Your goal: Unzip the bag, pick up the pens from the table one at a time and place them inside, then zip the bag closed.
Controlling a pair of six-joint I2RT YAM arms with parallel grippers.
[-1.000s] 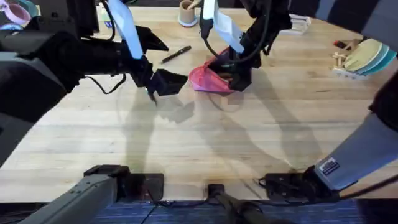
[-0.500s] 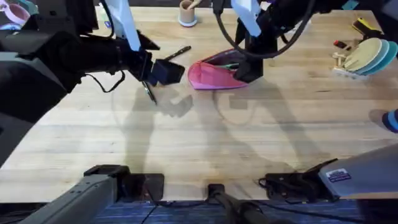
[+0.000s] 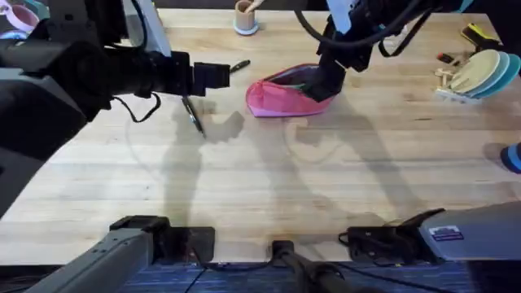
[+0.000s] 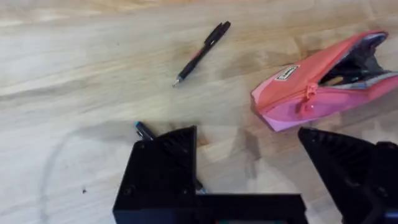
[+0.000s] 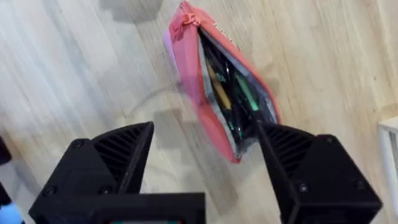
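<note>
Both pincers gape; left pincer (image 4: 249,168) half-hides 1 pen (image 4: 144,130) (bag (image 5: 217,81) unzipped).

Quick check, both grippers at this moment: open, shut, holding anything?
Left gripper: open, empty, above a pen on the table.
Right gripper: open, holding nothing, over the unzipped bag.

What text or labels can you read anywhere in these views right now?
Small white tag on the pink pouch: it carries dark print, too blurred to read.
White sticker on the right arm's base: too small to read.
No other words, numbers or signs can be read on the pen or the table.
</note>
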